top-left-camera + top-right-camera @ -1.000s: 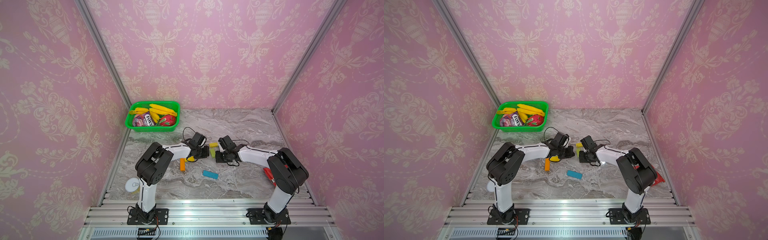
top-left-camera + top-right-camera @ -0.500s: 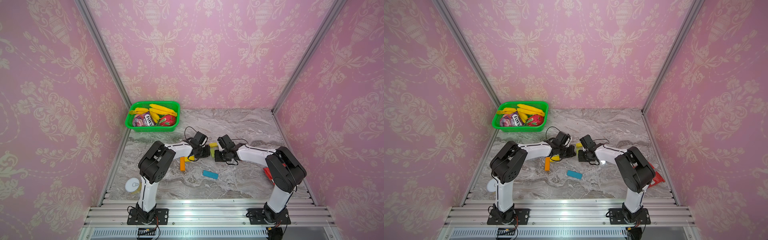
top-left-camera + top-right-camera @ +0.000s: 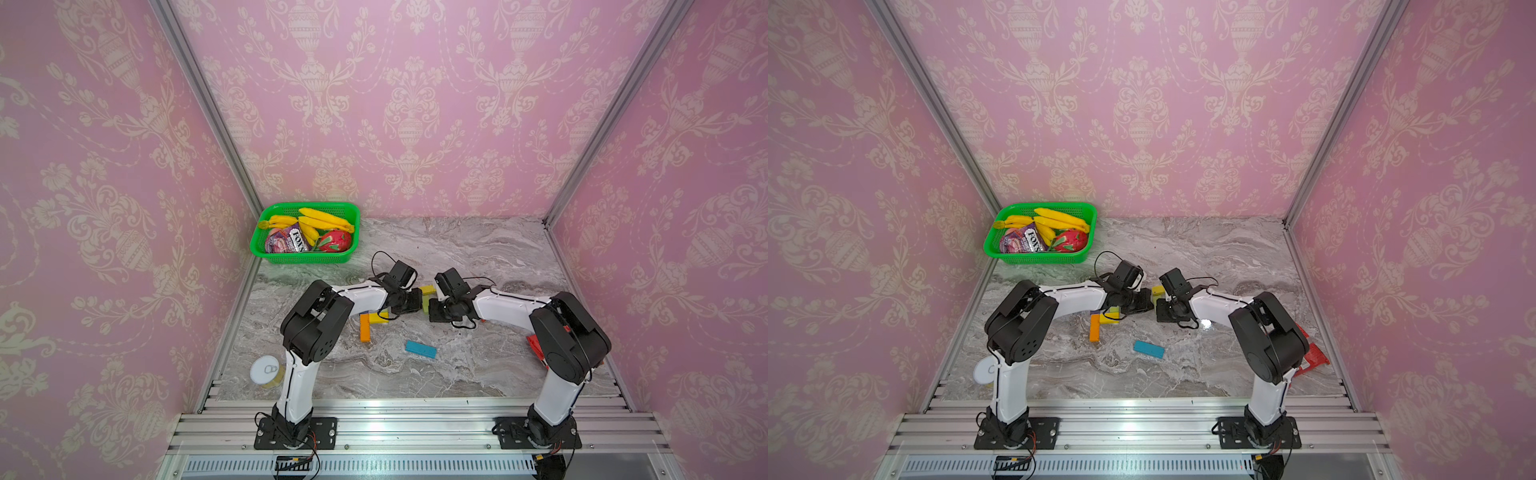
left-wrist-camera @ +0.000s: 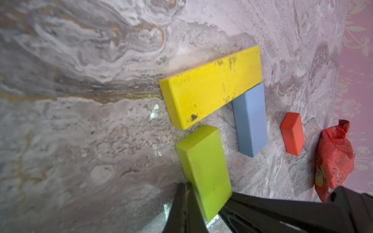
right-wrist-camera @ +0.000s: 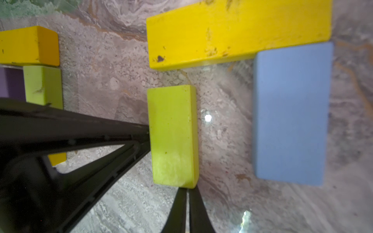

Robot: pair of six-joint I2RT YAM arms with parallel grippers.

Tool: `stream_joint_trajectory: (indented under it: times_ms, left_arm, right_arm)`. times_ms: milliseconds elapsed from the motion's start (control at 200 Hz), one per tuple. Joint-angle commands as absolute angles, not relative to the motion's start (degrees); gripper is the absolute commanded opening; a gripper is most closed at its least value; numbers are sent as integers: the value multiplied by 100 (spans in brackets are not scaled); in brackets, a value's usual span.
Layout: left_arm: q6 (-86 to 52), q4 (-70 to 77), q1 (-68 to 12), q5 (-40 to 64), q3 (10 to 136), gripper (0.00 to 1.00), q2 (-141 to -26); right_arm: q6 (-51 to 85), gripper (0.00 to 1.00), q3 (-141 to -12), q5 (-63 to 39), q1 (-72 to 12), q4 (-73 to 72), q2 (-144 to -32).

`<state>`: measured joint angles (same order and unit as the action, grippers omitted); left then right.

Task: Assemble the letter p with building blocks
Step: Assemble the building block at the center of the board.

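- Both arms meet just right of centre, below the middle of the frame, in both top views, over the lime green block (image 5: pixel 173 135).
- My left gripper (image 4: pixel 184 201) is clenched and holds nothing, its tip against the block's long side. My right gripper (image 5: pixel 187 209) is clenched and empty too, butted on the block's short end.
- So I'm nudging, not lifting. I judge the job is to slide lime up to the end of the long yellow block (image 5: pixel 238 32), parallel to the light blue block (image 5: pixel 290 113), to close the bowl of the p.
- A thin gap shows between lime and yellow; light blue touches yellow at its other end.
- I'd use small, slow pushes with both tips low on the faces, so the block doesn't pivot or knock yellow askew.
- The blocks are flat, matte bricks. Yellow is scuffed and chipped; lime has softer, rounded corners.
- The marble table (image 3: pixel 478 249) looks slick and glossy in spots, so bricks should slide easily.
- The orange block (image 3: pixel 365 327) and teal block (image 3: pixel 420 348) lie apart at lower centre. Whether more hide under the arms, I can't tell.
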<state>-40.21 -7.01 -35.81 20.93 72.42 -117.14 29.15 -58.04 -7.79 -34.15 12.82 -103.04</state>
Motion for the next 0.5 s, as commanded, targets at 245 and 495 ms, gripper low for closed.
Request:
stream_joint_trajectory:
  times_ms: [245, 495]
  left_arm:
    - [-3999, -1028, -3613, 2072, 7427, 0, -11890]
    - [-4000, -1055, -3612, 2022, 7436, 0, -11883]
  right_arm:
    - [2900, 10, -5976, -835, -3305, 1477, -10529]
    - [2900, 10, -5980, -888, -3305, 1507, -10547]
